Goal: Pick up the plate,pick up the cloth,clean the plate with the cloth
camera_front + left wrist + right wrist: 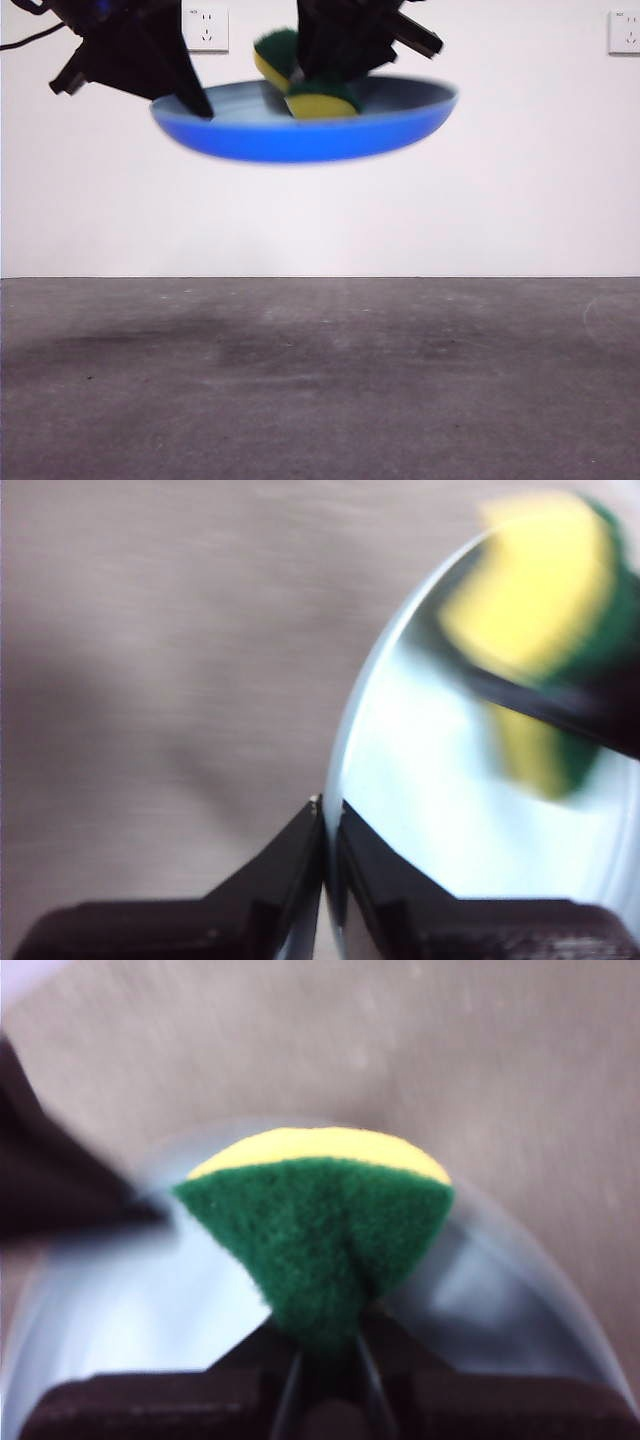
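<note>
The plate (300, 135) is held in the air, well above the grey table (320, 380), roughly level and in front of a white wall (320, 220) fitted with a power socket (205, 28). The left gripper (328, 815) has its jaws closed on the plate rim, one jaw on each face of the rim; in the front view this gripper (195, 100) is the one at the plate's left edge. The right gripper (325, 1355) has its jaws clamped on the cloth (320, 1235), pinching its green face so that the sponge folds. The cloth (310, 90) is inside the plate, pressed against its inner surface, with the right gripper directly above it.
</note>
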Robot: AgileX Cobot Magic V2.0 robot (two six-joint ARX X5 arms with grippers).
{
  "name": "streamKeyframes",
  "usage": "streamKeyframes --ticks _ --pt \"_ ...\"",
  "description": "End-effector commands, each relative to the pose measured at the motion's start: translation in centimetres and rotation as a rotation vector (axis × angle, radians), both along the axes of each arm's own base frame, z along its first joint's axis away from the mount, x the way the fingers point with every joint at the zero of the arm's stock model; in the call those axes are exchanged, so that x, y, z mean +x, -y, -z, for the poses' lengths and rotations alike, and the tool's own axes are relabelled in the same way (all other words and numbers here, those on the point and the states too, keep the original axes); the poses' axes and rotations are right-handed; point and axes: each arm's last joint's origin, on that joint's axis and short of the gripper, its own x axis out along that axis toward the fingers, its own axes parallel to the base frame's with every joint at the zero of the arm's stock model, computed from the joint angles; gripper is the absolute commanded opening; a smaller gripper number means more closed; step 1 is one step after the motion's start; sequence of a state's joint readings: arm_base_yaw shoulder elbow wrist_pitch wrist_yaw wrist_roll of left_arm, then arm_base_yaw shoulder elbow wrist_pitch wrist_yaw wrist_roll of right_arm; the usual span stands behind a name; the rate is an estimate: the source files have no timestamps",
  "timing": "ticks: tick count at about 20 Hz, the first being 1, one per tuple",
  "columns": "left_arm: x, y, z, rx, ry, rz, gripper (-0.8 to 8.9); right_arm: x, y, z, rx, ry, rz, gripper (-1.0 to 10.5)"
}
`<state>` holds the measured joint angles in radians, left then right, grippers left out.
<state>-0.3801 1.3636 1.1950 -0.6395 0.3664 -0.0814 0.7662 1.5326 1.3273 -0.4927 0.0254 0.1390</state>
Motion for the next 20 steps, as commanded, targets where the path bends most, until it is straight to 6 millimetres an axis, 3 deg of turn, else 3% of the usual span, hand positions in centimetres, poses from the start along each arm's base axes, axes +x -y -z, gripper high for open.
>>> streamKeyframes --ticks 1,4,10,14,16,17,19,20 --pt "0.7 -0.4 0.2 0.185 0.099 -0.115 -0.09 -0.7 0.7 -0.2 -0.013 -0.024 0.005 -0.2" --pt "2.7 -0.7 2.5 0.286 0.055 -0.171 -0.09 -2.2 2.1 -2.5 0.024 0.015 0.005 -0.2" --pt "7.0 -0.9 9.2 0.372 -0.095 -0.209 -0.09 -5.8 5.6 -6.7 0.102 0.105 0.015 -0.2" --pt "8.3 -1.7 12.5 0.438 -0.172 -0.245 -0.09 -7.5 7.7 -7.8 0.061 0.15 0.098 -0.2" --pt "8.5 -1.8 13.1 0.445 -0.19 -0.246 0.18 -7.8 8.3 -7.8 0.001 0.167 0.167 -0.2" --pt "8.5 -1.8 13.2 0.446 -0.193 -0.246 1.11 -7.8 8.5 -7.7 -0.033 0.171 0.199 -0.2" --pt "8.5 -1.8 13.2 0.435 -0.196 -0.239 4.13 -7.7 9.0 -7.4 -0.085 0.172 0.252 -0.2" --pt "8.5 -1.8 13.2 0.436 -0.2 -0.238 4.89 -7.5 9.1 -7.3 -0.091 0.17 0.264 -0.2"
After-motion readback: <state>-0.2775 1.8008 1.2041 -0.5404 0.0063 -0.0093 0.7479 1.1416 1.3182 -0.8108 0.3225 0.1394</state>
